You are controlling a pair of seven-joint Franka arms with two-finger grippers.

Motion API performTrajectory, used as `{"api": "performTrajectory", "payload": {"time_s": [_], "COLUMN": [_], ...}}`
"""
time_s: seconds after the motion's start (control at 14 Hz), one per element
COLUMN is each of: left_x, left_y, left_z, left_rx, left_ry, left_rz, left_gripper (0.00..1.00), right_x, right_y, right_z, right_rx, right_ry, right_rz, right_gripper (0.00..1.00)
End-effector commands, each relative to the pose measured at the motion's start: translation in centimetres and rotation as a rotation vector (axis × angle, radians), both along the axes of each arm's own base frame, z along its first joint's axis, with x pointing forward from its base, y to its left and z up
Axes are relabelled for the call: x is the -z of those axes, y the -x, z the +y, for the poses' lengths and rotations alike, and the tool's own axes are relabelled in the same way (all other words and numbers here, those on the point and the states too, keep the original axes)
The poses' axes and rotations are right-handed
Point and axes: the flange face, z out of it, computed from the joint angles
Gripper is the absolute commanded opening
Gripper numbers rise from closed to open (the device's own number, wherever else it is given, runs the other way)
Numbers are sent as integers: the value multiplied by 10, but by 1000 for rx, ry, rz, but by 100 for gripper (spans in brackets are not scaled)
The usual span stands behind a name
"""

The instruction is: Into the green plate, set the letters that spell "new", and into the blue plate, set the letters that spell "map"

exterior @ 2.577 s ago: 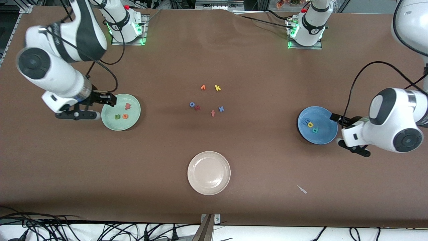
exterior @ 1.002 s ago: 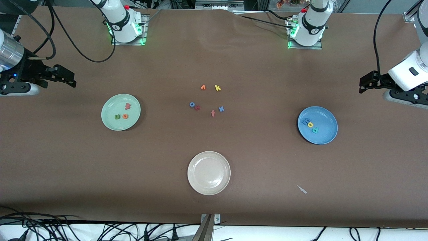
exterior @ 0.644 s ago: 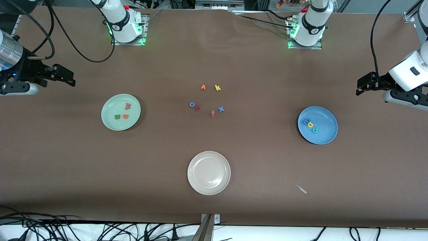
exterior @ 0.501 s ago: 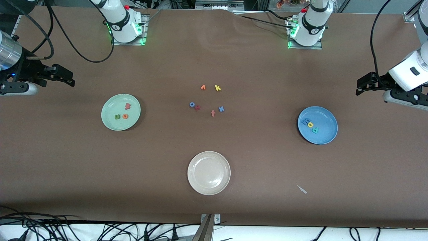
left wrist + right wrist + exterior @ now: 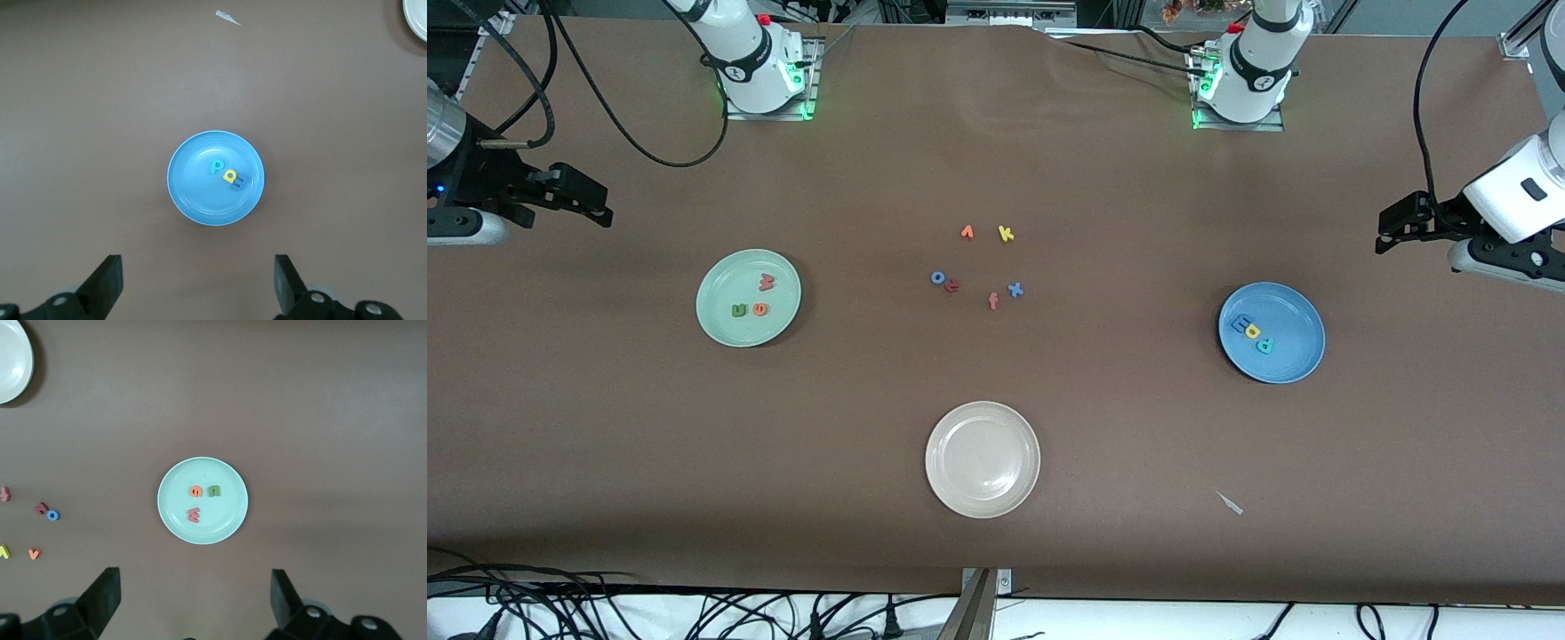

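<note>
The green plate (image 5: 725, 327) lies toward the right arm's end of the table and holds the red-pink w (image 5: 766, 283), the green n (image 5: 738, 310) and the orange e (image 5: 759, 308). The blue plate (image 5: 1296, 354), toward the left arm's end, holds the blue m (image 5: 1240, 324), the yellow a (image 5: 1253, 331) and the teal p (image 5: 1264, 346). My right gripper (image 5: 598, 208) hangs open and empty over bare table beside the green plate (image 5: 223, 520). My left gripper (image 5: 1386, 232) hangs open and empty over bare table beside the blue plate (image 5: 197, 197).
A cream plate (image 5: 960, 484) sits near the front edge at mid-table. Loose letters lie in the middle: orange v (image 5: 967, 232), yellow k (image 5: 1006, 234), blue o (image 5: 937, 277), a red letter (image 5: 951, 285), red f (image 5: 992, 301), blue x (image 5: 1015, 289). A small scrap (image 5: 1230, 503) lies beside the cream plate.
Both grippers have risen away from their plates, out toward the table's ends. In the last second the right gripper drifted slightly farther toward its end. The letters have not moved.
</note>
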Motion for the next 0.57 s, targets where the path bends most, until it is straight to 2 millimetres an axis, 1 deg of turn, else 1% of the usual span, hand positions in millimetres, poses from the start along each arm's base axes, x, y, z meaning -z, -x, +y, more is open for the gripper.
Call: {"api": "performTrajectory", "payload": {"time_s": [0.0, 0.21, 0.43, 0.5], "left_x": [-1, -1, -1, -1], "left_y": [0, 1, 1, 1], "left_z": [2, 2, 2, 2], "left_rx": [4, 4, 4, 4], "left_ry": [22, 22, 20, 20], "left_rz": [-9, -7, -7, -7], "left_gripper": [100, 100, 100, 100], "right_x": [-7, -8, -18, -18], "right_y": [4, 3, 2, 2], "right_z": [0, 1, 0, 0], "right_rx": [-15, -16, -16, -15], "right_ry": [15, 12, 11, 11], "right_rz": [12, 8, -14, -14], "right_gripper": [100, 100, 100, 100]}}
